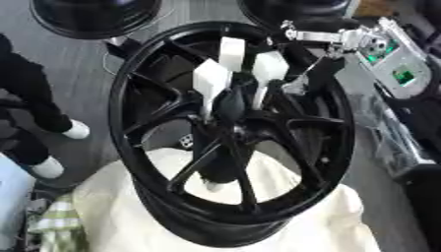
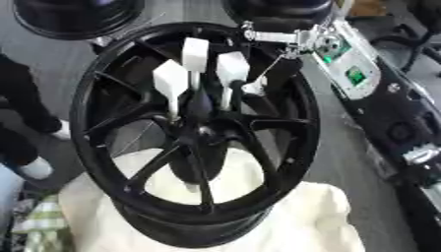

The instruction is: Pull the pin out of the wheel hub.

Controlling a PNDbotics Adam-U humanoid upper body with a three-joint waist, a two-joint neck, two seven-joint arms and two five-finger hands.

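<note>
A black spoked wheel (image 1: 138, 98) stands tilted on a cream padded support (image 1: 310, 216). Its hub (image 1: 226, 129) sits at the centre of the spokes. My right hand (image 1: 212, 78) reaches down from the upper right on a black and silver arm (image 1: 331, 37). The hand's fingers are just to the right of the white blocks that stand round a dark rounded pin head (image 2: 200, 106) just above the hub. A small pale tip (image 1: 213, 186) shows below the hub, behind the spokes. My left hand shows in neither view.
Two more black wheels (image 1: 95, 17) (image 1: 297, 10) lie at the far edge. A person's dark legs and white shoes (image 1: 76, 130) stand at the left. Machine parts with a green circuit board (image 1: 393, 61) run along the right side.
</note>
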